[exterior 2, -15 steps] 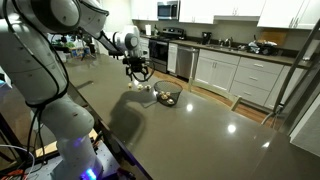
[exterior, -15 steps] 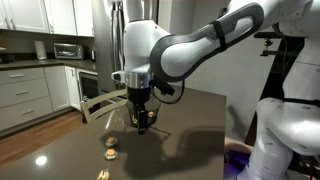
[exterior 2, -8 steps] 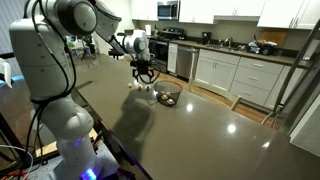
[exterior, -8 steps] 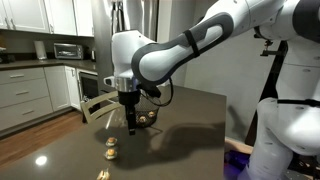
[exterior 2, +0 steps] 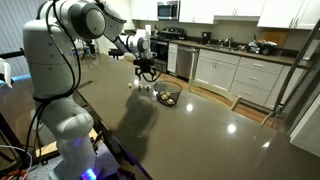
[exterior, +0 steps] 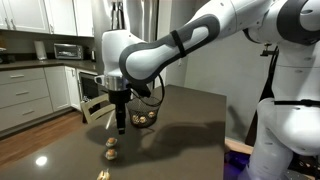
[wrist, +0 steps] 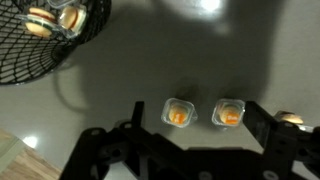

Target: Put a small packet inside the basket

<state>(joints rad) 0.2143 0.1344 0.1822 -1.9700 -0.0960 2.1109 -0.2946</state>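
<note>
Wrist view: packet A (wrist: 178, 113) and packet B (wrist: 228, 112) sat side by side on the dark counter (wrist: 110, 80), apart from each other. They looked near-identical: pale, squarish, rounded corners, an orange blob in the middle of each. No label was readable.

The hand (wrist: 192, 122) was spread wide and held nothing. Its dark fingers (wrist: 105, 150) showed along the bottom edge of the wrist view. Packet A lay in the gap between them, roughly centred. Packet B lay at the inner edge of the other finger; I couldn't tell whether they touched. A tan blob sat past that finger at the frame edge, but I couldn't identify it.

The basket (wrist: 60, 60) was black wire, cut off by the top corner of the wrist view. It had a few pale and tan items inside and stood clear of both packets.

In both exterior views the hand (exterior: 120, 126) (exterior 2: 148, 74) pointed straight down, with its tips above the counter (exterior: 190, 130) and not on it. In an exterior view the loose packets (exterior: 112, 144) lay just below the tips, too small for detail. The basket (exterior: 146, 118) (exterior 2: 168, 96) stood just beside the hand.
</note>
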